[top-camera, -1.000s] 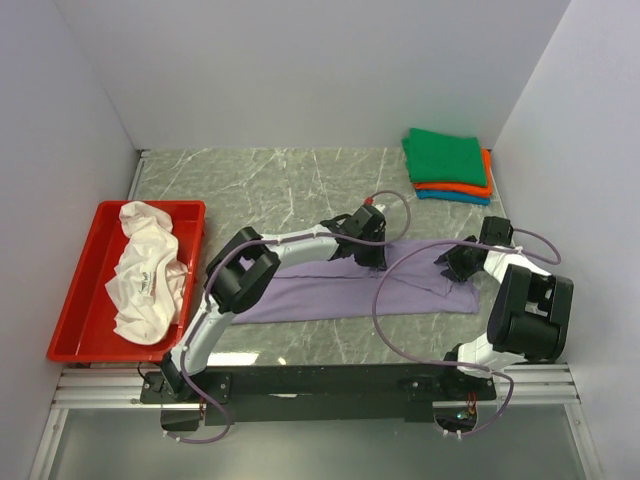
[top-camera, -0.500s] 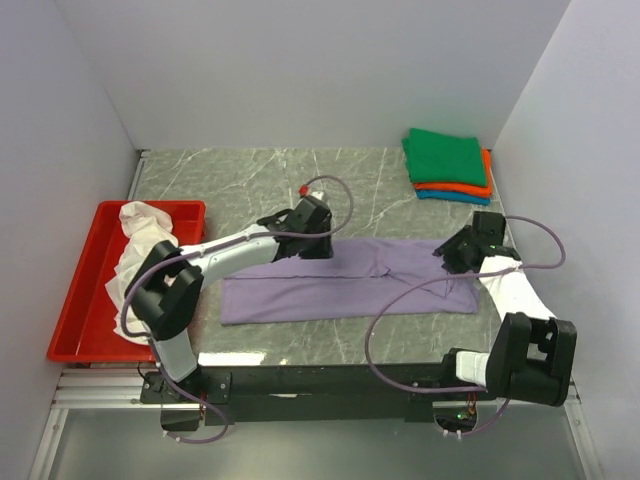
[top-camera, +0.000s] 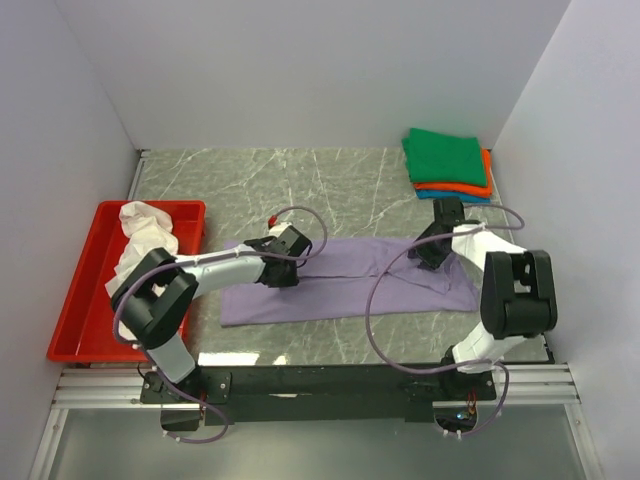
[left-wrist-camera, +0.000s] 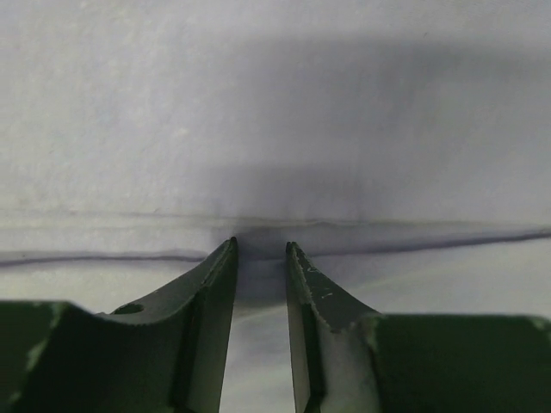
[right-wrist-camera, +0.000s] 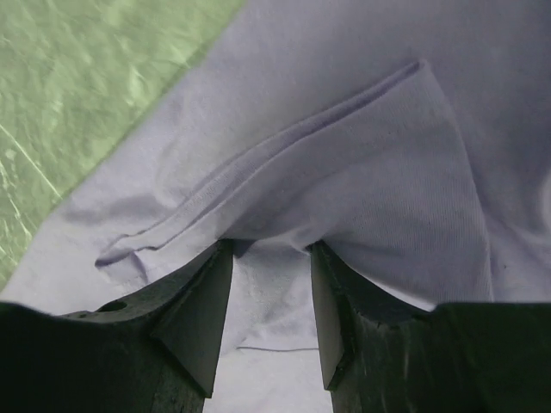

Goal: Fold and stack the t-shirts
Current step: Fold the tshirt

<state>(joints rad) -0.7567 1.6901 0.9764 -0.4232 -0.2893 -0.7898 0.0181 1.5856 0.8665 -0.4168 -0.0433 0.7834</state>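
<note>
**Two tools set low on the lavender t-shirt**

From the near edge, the left arm folds at its elbow and its forearm runs low and rightward. The left tool [top-camera: 282, 270] sits on the left part of the lavender t-shirt [top-camera: 340, 285], midway between its far and near edges. The right arm reaches forward, and the right tool [top-camera: 426, 257] points down onto the shirt's right end. The shirt lies flat as a long strip across the tabletop [top-camera: 260, 180].

The wrist views add detail:
- **Left tool [left-wrist-camera: 260, 245]:** narrow gap, tips against a fold line, no cloth seen pinched.
- **Right tool [right-wrist-camera: 269, 245]:** moderate gap, tips at a raised sleeve fold. Whether cloth is caught cannot be told.

Only the top view shows the remainder:
- A white t-shirt [top-camera: 145, 270] lies crumpled in the red tray [top-camera: 80, 320] at left.
- At far right, a green t-shirt [top-camera: 445, 155] lies on an orange t-shirt [top-camera: 487, 178], which lies on a teal t-shirt [top-camera: 450, 197].
</note>
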